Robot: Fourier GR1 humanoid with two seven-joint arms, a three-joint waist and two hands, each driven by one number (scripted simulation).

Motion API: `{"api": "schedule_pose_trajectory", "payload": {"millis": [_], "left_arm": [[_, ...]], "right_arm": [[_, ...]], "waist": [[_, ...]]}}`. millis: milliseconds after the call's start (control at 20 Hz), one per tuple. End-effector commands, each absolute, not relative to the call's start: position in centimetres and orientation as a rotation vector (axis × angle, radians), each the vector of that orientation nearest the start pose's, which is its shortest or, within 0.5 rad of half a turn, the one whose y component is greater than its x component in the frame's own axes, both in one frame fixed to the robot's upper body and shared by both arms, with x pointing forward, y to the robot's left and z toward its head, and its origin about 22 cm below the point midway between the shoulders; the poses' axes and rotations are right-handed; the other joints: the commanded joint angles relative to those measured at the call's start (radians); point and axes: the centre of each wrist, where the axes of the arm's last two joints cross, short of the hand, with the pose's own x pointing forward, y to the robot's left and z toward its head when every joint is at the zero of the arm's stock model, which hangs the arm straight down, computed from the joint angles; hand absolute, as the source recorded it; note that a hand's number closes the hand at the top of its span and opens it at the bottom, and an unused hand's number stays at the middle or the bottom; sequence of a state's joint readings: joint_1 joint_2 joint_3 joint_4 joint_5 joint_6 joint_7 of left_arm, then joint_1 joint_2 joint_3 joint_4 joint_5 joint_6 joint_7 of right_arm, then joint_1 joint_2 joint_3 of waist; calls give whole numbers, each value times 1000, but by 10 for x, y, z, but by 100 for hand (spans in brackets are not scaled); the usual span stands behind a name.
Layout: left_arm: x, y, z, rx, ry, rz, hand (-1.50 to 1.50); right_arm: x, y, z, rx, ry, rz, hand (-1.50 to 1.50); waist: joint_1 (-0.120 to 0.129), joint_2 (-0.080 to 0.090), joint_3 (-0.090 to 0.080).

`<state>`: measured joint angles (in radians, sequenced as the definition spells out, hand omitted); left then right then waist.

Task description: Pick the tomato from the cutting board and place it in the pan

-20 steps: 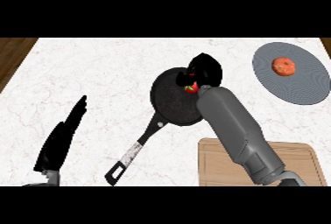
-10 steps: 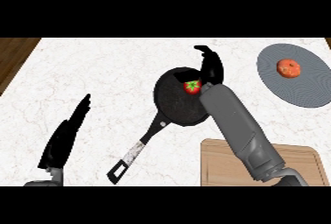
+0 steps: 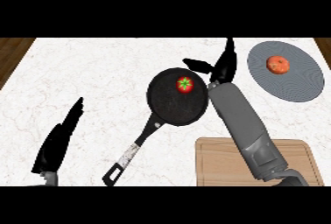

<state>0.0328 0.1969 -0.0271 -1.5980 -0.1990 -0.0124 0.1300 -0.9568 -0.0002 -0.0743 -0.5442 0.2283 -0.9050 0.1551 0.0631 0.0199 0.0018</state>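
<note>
The red tomato point(image 3: 185, 84) with its green stem lies inside the black pan point(image 3: 169, 107), toward its far right side. My right hand point(image 3: 222, 65) hovers just right of the pan's far rim, open, fingers straight and thumb spread toward the pan, holding nothing. The wooden cutting board point(image 3: 216, 164) sits at the near right, partly under my right forearm, with nothing visible on it. My left hand point(image 3: 58, 140) rests open at the near left, fingers pointing up.
A grey round plate point(image 3: 297, 87) at the far right carries an orange-red round fruit point(image 3: 279, 64). The pan's handle point(image 3: 129, 155) points toward the near edge. Dark wood shows at the counter's far left and right corners.
My right hand has let go of the tomato and lifted away to the right; the tomato now lies uncovered in the pan. The left hand has not moved.
</note>
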Motion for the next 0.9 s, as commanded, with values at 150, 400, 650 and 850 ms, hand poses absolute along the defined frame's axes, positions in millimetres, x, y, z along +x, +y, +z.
{"api": "schedule_pose_trajectory", "payload": {"millis": [150, 400, 650, 850], "left_arm": [[224, 284, 11, 329, -1386, -257, 0], [214, 273, -2, 358, -1356, -240, 0], [213, 298, 9, 368, -1352, -238, 0], [202, 288, 3, 334, -1364, -239, 0]], "right_arm": [[411, -162, 32, -764, -1443, -411, -150], [371, -220, 5, -793, -1481, -313, -150], [321, -256, 4, -832, -1492, -333, -150], [280, -296, 21, -825, -1493, -291, -150]], "waist": [[-58, -20, -1], [-88, -30, -2], [-86, -29, -3], [-81, -28, -3]]}}
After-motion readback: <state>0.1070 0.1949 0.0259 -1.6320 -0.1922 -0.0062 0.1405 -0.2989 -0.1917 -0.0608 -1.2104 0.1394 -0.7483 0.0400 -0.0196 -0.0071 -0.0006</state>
